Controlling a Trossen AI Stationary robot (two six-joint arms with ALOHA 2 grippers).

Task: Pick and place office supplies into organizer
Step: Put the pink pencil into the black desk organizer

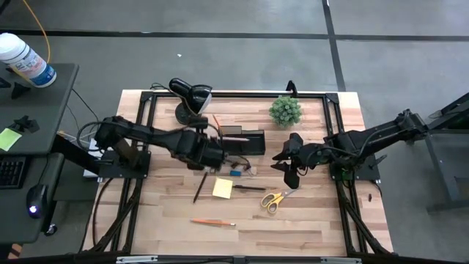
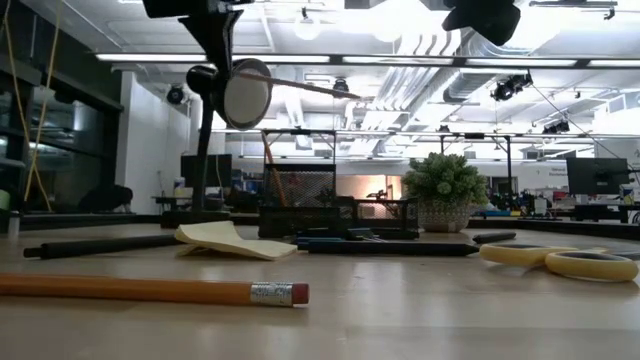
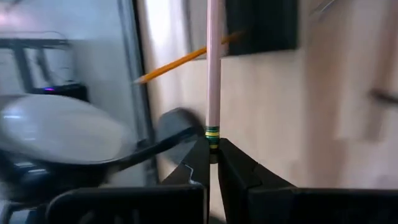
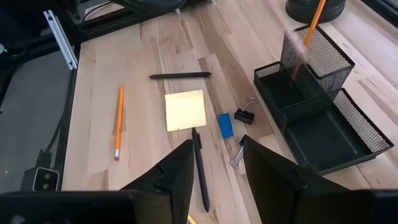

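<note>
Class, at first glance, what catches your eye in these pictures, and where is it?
The left gripper is shut on a pale pencil, held above the black mesh organizer, where an orange pencil already stands in the cup. The right gripper hovers open over a dark pen beside the yellow sticky-note pad.

Table (image 1: 308, 220): light wood-plank top with a black metal frame along its edges, standing on a grey floor (image 1: 220, 66) crossed by dark tape lines.

Side desk (image 1: 37, 95): dark, left of the table; carries a white bottle with a blue label (image 1: 26, 60), a green note (image 1: 9, 138), a keyboard edge (image 1: 9, 172) and a mouse with a blue light (image 1: 35, 199).

Room beyond, low view: open office hall, white ceiling with long fluorescent strips (image 2: 380, 60) and exposed ducts (image 2: 430, 95); dark monitors (image 2: 597, 175) and desks far back; a dark glazed wall (image 2: 60, 140) at left.
</note>
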